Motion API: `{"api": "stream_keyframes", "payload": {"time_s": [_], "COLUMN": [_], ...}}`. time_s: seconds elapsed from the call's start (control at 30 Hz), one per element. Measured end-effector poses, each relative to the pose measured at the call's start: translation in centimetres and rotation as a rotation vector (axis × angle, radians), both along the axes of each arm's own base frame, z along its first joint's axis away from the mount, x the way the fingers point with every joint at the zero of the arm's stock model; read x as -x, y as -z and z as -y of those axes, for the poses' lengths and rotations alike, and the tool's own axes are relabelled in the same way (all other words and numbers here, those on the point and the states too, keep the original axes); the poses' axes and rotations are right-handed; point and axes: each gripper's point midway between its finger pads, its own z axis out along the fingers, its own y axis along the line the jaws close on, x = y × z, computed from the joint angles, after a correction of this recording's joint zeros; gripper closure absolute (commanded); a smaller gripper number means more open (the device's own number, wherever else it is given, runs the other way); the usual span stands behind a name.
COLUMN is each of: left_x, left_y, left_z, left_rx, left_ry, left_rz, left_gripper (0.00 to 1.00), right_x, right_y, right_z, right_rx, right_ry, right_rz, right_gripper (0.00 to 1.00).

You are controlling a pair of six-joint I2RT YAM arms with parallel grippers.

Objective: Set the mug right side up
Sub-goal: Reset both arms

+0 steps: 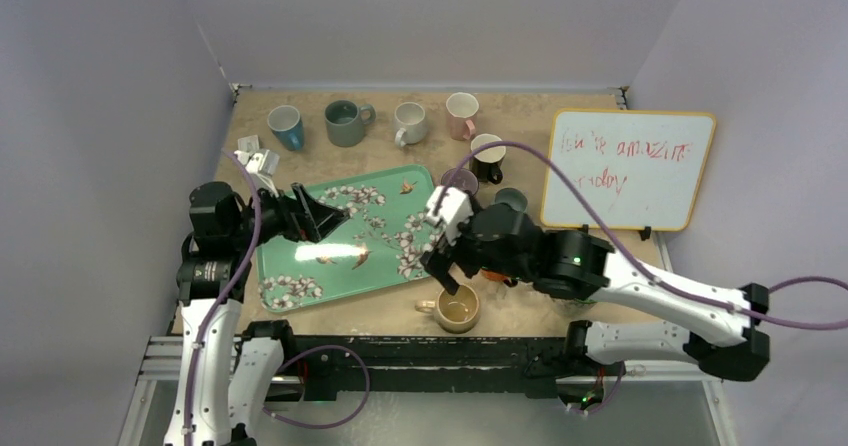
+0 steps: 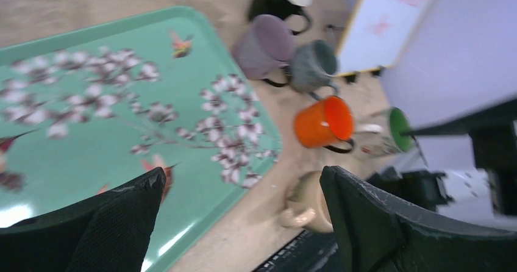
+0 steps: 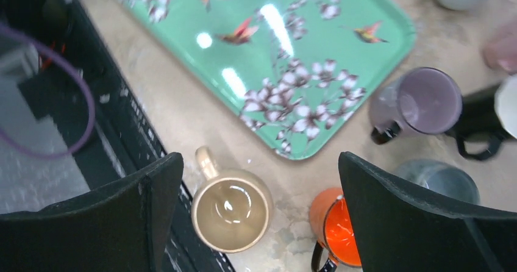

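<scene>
Showing the beige mug standing right side up at the near edge of the surface, just off the near right corner of the tray. Its mouth faces up and its handle is turned toward the left edge. In the right wrist view the beige mug is seen from above, its pale glazed inside visible.

The right tool is held over the beige mug with its jaws wide apart. Nothing is gripped, and in the right wrist view the mug is seen between and below the two fingers, with no contact visible.

The left tool is held over the left part of the tray. Its jaws are likewise apart and nothing is held between them.

An orange mug is set just right of the beige mug. A purple mug, a black mug and a grey mug are grouped off the tray's right side. Four more mugs, blue, green, white and pink, are lined along the far edge. A whiteboard is placed at the right edge.
</scene>
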Motion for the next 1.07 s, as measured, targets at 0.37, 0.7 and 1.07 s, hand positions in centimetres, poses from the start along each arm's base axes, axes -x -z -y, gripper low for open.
{"api": "stream_keyframes", "payload": {"time_s": [0.37, 0.7, 1.07], "left_x": [4.6, 4.5, 3.6], "left_y": [-5.8, -5.7, -4.6], "left_z": [3.6, 3.5, 3.1], "left_rx": [0.132, 0.134, 0.136], "left_ry": [0.286, 0.268, 0.222], "left_rz": [0.205, 0.198, 0.162], "left_gripper": [0.00, 0.00, 0.00], "right_x": [-2.8, -4.0, -3.9], "right_y": [-6.2, -7.5, -8.3], "right_z": [7.9, 10.2, 10.6], "right_rx": [-0.537, -0.569, -0.602], "right_ry": [0.532, 0.688, 0.689], "right_rz": [-0.009, 0.005, 0.015], "right_gripper": [0.01, 0.01, 0.01]}}
